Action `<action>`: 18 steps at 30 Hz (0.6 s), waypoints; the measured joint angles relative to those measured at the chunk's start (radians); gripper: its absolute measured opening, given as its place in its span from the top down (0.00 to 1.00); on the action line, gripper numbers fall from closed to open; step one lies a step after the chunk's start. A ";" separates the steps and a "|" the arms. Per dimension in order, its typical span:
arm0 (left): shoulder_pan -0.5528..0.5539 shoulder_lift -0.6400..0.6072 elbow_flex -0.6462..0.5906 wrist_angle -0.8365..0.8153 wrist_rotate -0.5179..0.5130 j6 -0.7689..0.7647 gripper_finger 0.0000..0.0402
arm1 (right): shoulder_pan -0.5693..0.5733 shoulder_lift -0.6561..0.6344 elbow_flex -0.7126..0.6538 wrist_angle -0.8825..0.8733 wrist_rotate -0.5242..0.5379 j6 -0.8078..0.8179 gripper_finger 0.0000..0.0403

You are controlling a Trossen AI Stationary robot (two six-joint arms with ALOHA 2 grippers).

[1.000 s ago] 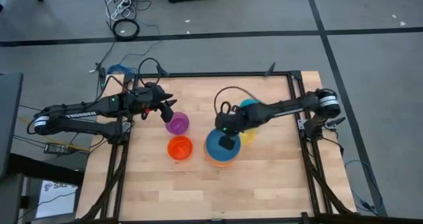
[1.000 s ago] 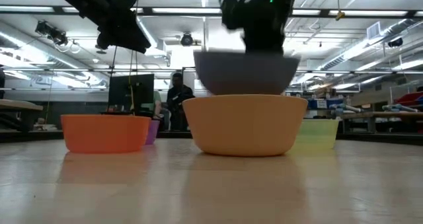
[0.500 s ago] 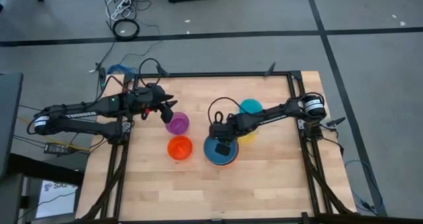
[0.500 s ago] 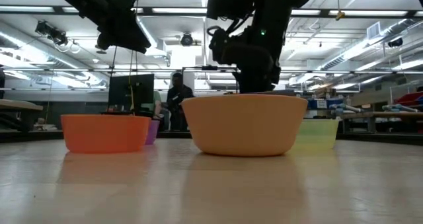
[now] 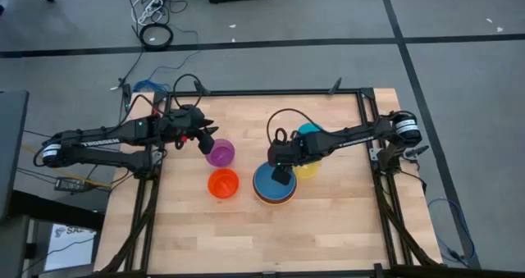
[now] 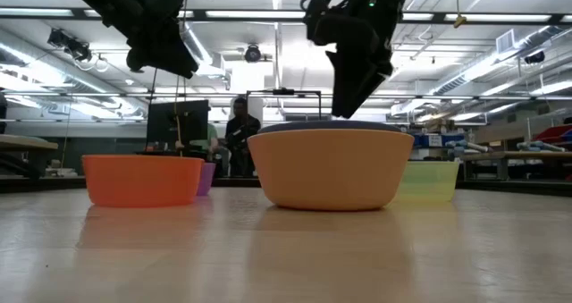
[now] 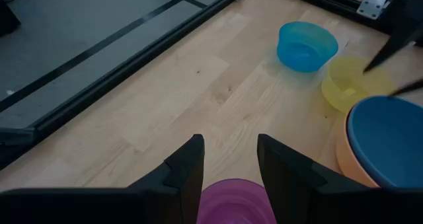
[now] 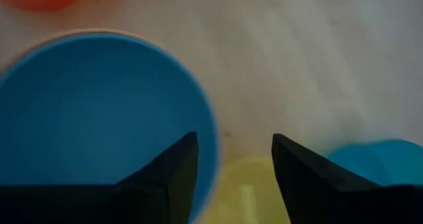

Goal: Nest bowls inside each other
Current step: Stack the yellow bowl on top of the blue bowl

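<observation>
We're in a robotics lab: open industrial hall, ceiling strip lights [image 6: 447, 15], exposed ducts [image 6: 545, 51], workbenches [image 6: 27, 144], monitor [image 6: 177, 122], loose cables [image 5: 154, 15] on grey floor [image 5: 74, 32].

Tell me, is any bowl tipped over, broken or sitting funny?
Nothing stands out. The round blue plastic bowl sits level inside the big orange plastic bowl. The small red-orange bowl, purple bowl, yellow bowl and teal bowl all stand upright on the wooden table.

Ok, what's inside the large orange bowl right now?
The blue plastic bowl sits nested in the large orange plastic bowl. Its inside looks empty; the orange bowl's floor beneath is covered.
</observation>
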 joint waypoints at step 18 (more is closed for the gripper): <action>-0.001 0.000 -0.092 -0.168 0.196 0.068 0.63 | -0.002 -0.038 -0.012 -0.580 0.201 0.331 0.56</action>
